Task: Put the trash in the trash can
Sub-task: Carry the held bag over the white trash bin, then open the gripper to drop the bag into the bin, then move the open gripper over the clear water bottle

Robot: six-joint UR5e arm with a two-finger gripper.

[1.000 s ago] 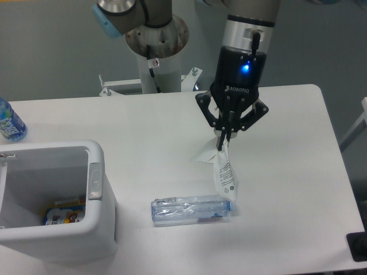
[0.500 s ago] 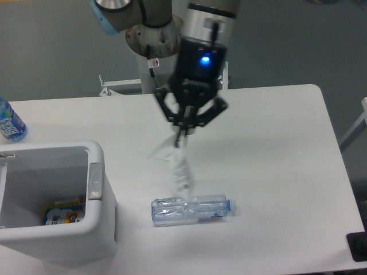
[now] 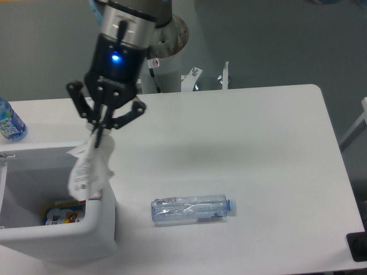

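Gripper (image 3: 101, 131): pinched on the film wrapper (image 3: 88, 170)
Wrapper: hangs below it, seemingly over the trash can (image 3: 102, 229) rim
Bottle (image 3: 192, 208): lying lower right of it

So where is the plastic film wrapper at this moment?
The wrapper hangs from the closed gripper at the left of the camera view, over the right rim of the trash can, left of the lying bottle.

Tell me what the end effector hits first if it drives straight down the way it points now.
Probably the trash can: the end effector, shut on the film wrapper, hangs roughly over its right rim. Depth is unclear, so rim or open interior cannot be told.
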